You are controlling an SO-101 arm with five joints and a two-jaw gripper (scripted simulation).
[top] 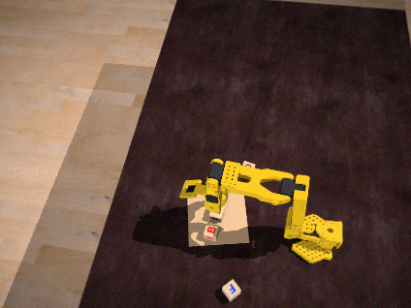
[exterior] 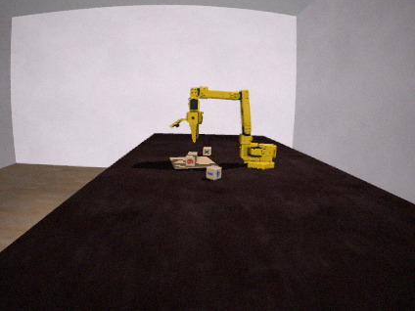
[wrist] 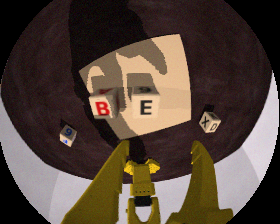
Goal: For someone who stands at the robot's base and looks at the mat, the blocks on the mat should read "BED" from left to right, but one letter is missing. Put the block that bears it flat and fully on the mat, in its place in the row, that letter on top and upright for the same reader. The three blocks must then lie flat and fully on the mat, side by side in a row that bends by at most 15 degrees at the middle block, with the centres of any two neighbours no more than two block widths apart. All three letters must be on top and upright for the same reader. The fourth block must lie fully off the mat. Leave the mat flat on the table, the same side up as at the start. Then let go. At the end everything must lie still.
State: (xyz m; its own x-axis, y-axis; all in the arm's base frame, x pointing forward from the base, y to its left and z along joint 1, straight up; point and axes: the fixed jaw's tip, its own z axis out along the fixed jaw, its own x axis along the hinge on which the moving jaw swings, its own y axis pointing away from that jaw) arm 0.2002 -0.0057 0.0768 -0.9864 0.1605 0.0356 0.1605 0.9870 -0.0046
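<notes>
A tan mat (top: 237, 218) (exterior: 203, 161) (wrist: 169, 60) lies on the dark table in front of the arm. On it stand a block with a red B (top: 211, 231) (exterior: 190, 161) (wrist: 103, 106) and, right of it in the wrist view, a block with a black E (exterior: 193, 154) (wrist: 145, 106). The mat to the right of the E is bare. A block with a dark letter (top: 248, 164) (exterior: 207, 151) (wrist: 209, 122) lies off the mat on that side, tilted. A block with a blue letter (top: 232, 290) (exterior: 213, 172) (wrist: 68, 135) lies off the mat on the B side. My gripper (exterior: 194, 137) (wrist: 161, 147) hangs above the mat, open and empty.
The dark table top (top: 291, 76) (exterior: 206, 233) runs far beyond the mat on all sides. The arm's yellow base (top: 315, 235) (exterior: 256, 155) stands beside the mat. The wooden floor (top: 58, 76) lies past the table's left edge.
</notes>
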